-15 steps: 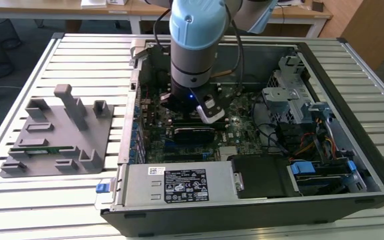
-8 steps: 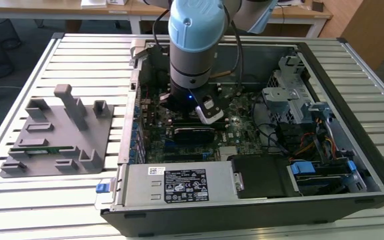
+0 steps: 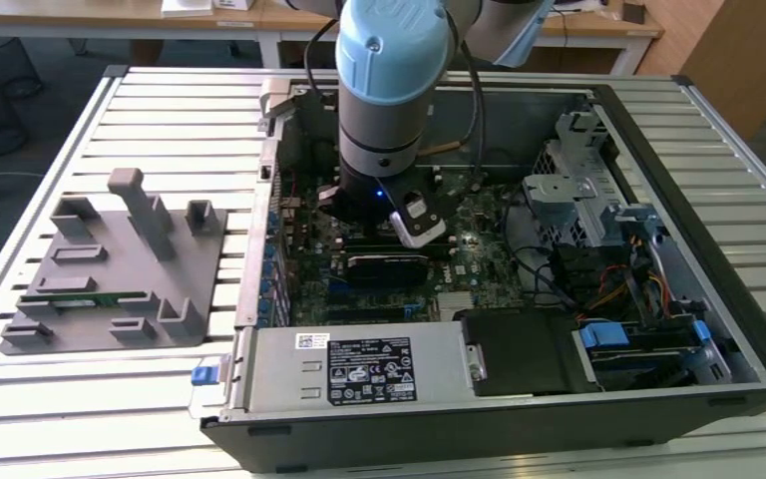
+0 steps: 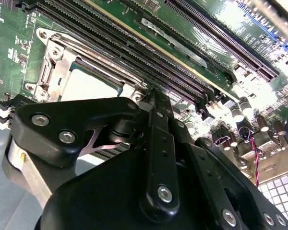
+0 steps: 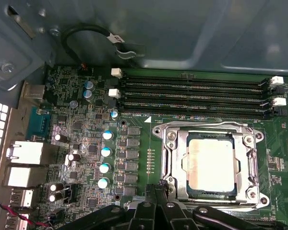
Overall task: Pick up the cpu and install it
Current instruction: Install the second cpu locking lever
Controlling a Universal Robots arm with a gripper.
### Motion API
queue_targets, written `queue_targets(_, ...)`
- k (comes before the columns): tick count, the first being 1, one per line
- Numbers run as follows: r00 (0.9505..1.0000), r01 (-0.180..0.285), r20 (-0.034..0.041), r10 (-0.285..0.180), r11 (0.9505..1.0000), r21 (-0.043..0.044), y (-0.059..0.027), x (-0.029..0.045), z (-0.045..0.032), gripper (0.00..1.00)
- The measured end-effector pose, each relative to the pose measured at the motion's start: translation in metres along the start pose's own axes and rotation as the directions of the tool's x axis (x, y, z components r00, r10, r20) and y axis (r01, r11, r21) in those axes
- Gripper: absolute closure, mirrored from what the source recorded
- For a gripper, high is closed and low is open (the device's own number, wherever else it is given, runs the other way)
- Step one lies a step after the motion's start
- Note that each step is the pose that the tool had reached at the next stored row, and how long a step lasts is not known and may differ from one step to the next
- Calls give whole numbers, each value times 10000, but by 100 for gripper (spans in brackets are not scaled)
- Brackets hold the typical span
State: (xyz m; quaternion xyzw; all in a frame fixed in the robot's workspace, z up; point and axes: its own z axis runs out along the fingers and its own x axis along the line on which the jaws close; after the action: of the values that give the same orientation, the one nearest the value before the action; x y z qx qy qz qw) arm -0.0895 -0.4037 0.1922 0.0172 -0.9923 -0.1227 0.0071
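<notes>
I see the cpu (image 5: 211,165) lying inside the socket frame (image 5: 170,158), with my end effector (image 5: 156,199) just beside the frame; it is closed. Risk: if the chip sits tilted, pressing down could bend the pins below.

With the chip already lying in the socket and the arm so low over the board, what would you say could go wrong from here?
1. The cpu lies inside the socket frame; if it sits slightly askew, pressing on it could damage the contacts beneath.
2. The gripper hangs close over the motherboard, beside the memory slots and upright capacitors; a sideways drift might knock them.
</notes>
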Motion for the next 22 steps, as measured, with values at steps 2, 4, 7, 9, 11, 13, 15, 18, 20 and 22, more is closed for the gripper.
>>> queue_targets(2, 10000, 0, 0, 0, 10000, 1, 1, 0, -1, 89)
queue_targets(4, 10000, -1, 0, 1, 10000, 1, 3, 0, -1, 89)
queue_targets(7, 10000, -1, 0, 1, 10000, 1, 3, 0, -1, 89)
queue_targets(9, 10000, 0, 0, 0, 10000, 1, 4, 0, -4, 89)
queue_targets(11, 10000, 0, 0, 0, 10000, 1, 5, 1, -10, 89)
queue_targets(13, 10000, -1, 0, 1, 10000, 1, 8, 2, -22, 89)
queue_targets(15, 10000, 0, 1, 0, 10000, -1, 9, 2, -26, 89)
queue_targets(18, 10000, -1, -1, 1, 10000, 1, 10, 3, -28, 89)
queue_targets(20, 10000, -1, 0, 1, 10000, -2, 10, 3, -27, 89)
queue_targets(22, 10000, -2, -1, 2, 10000, -3, 12, 4, -28, 89)
